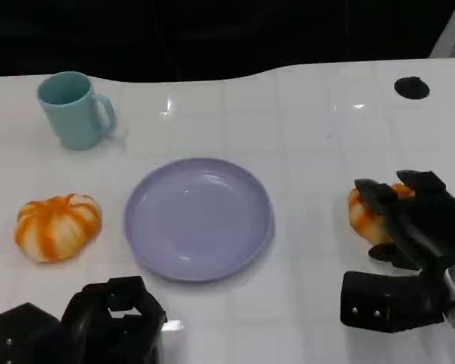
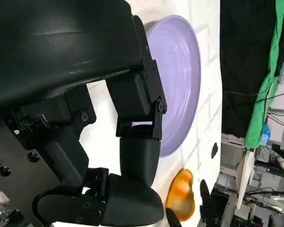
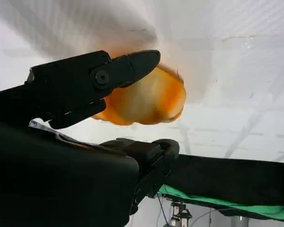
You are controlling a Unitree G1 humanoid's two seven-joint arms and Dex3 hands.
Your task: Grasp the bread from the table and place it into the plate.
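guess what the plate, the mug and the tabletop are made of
Plate: lavender, smooth, with soft sheen and faint rings in the left wrist view; likely plastic or glazed ceramic.
Mug: pale teal, even satin surface without sharp glints; ceramic or plastic, can't say which.
Tabletop: glossy white with faint grid lines and bright light reflections; looks like tile or laminate.

The plate (image 1: pixel 198 218) sits mid-table (image 1: pixel 311 114), a mug (image 1: pixel 74 110) behind-left, one bread (image 1: pixel 58 226) left, another bread (image 1: pixel 366 216) right under the right hand (image 1: pixel 413 224).
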